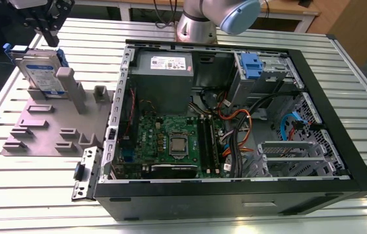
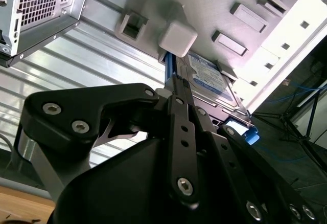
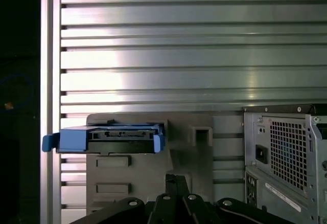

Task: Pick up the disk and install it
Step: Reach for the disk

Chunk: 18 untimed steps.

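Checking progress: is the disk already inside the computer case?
No, the disk stands upright in the grey holder beside the computer case, outside it.

disk (image 1: 42,73): silver, blue rails; fixture (image 1: 40,127): grey; case (image 1: 235,197): black

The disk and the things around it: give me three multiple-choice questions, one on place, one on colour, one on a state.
1. Where is the disk?
A. in a drive bay
B. standing in the grey fixture
C. flat on the table

2. What colour are its carrier rails?
A. green
B. orange
C. blue

3. How is the computer case?
A. open, insides exposed
B. closed
C. upside down

Answers: B, it stands on edge in the fixture outside the case; C, blue plastic rims it; A, the motherboard shows.
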Available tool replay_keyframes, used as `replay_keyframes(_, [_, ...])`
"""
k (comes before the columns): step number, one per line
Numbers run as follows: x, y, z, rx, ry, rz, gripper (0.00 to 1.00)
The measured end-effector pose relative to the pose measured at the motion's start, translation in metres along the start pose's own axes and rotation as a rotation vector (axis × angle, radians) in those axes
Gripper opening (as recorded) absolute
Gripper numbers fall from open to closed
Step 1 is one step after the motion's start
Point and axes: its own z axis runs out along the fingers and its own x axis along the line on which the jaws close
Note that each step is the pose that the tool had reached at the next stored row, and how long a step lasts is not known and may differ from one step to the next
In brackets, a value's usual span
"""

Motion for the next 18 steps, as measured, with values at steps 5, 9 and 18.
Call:
replay_keyframes(5, [0.0007, 0.0000, 0.0003, 0.0000, 0.0003, 0.000, 0.11])
replay_keyframes(9, [0.0007, 0.0000, 0.0003, 0.0000, 0.0003, 0.000, 0.11])
replay_keyframes(18, [0.0066, 0.0016, 0.0015, 0.0000, 0.0003, 0.000, 0.11])
